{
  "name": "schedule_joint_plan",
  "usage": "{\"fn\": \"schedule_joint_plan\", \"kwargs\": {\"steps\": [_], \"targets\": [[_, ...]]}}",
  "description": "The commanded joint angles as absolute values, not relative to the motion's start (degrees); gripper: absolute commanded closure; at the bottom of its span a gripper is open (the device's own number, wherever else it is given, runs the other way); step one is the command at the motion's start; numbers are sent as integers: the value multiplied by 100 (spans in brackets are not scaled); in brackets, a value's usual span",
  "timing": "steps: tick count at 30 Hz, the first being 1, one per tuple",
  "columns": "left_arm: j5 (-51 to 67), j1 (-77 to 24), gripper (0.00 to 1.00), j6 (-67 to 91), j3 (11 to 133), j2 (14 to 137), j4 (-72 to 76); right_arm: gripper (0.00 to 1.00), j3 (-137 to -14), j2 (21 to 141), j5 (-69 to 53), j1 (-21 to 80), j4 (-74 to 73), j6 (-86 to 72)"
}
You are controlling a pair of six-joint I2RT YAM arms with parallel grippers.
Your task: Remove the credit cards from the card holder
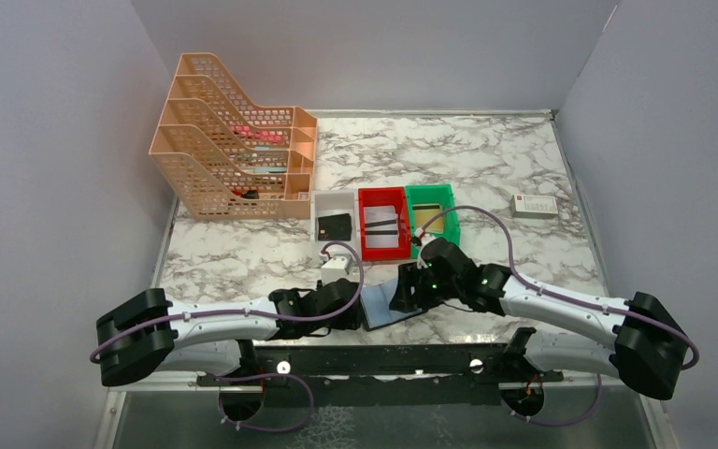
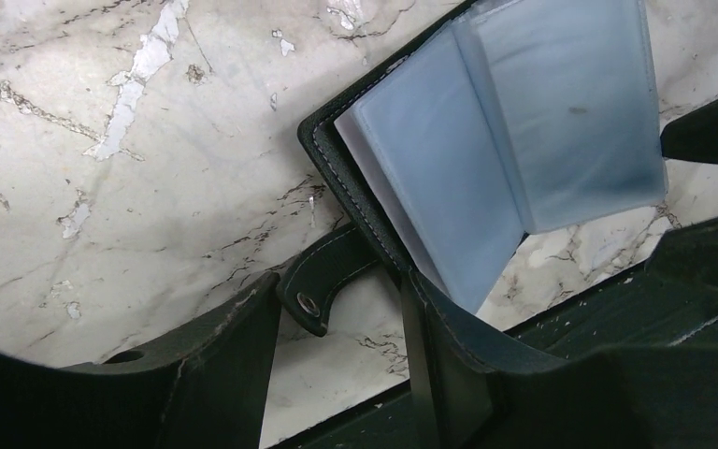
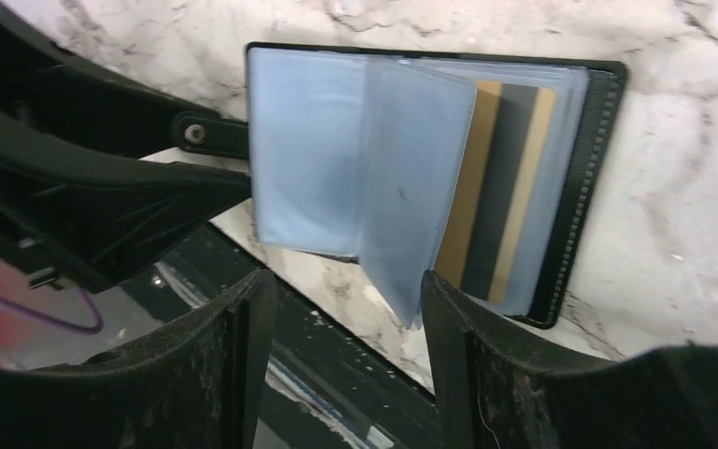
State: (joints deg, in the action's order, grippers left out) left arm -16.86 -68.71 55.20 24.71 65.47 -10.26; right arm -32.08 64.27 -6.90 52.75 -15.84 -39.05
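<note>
The black card holder [image 1: 388,311] lies open near the table's front edge, its blue-grey plastic sleeves [image 2: 514,122] fanned out. A tan-gold credit card with a dark stripe [image 3: 497,192] sits inside the right-hand sleeves. My left gripper [image 1: 353,313] is open at the holder's left edge; in the left wrist view [image 2: 337,313] the snap strap [image 2: 323,281] lies between the fingers and the black cover rests against the right finger [image 2: 449,374]. My right gripper [image 3: 344,295] is open over the holder's near edge, with one raised sleeve [image 3: 402,187] touching its right finger [image 3: 453,355].
Behind the holder stand a white bin [image 1: 334,201] with a black square piece, a red bin [image 1: 383,195] with dark items, and a green bin [image 1: 430,192] with a tan card [image 1: 435,223]. A peach file rack [image 1: 234,150] is back left. A white box [image 1: 534,206] lies back right.
</note>
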Motion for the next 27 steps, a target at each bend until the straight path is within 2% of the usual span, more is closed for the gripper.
{"fn": "schedule_joint_plan", "kwargs": {"steps": [1, 8, 18, 27], "targets": [[-1538, -6863, 47, 5433, 2627, 6635, -892, 38, -3271, 6466, -1447, 5265, -981, -4086], [-1542, -6864, 47, 5440, 2582, 6610, -878, 38, -3168, 6649, -2007, 5266, -161, -4407], [-1892, -6860, 48, 5652, 2458, 6100, -1120, 39, -3212, 7809, -2626, 5366, 587, -4480], [-2412, -6860, 48, 6029, 2071, 4682, -1758, 39, -3493, 7616, -1631, 5399, -357, -4158]]}}
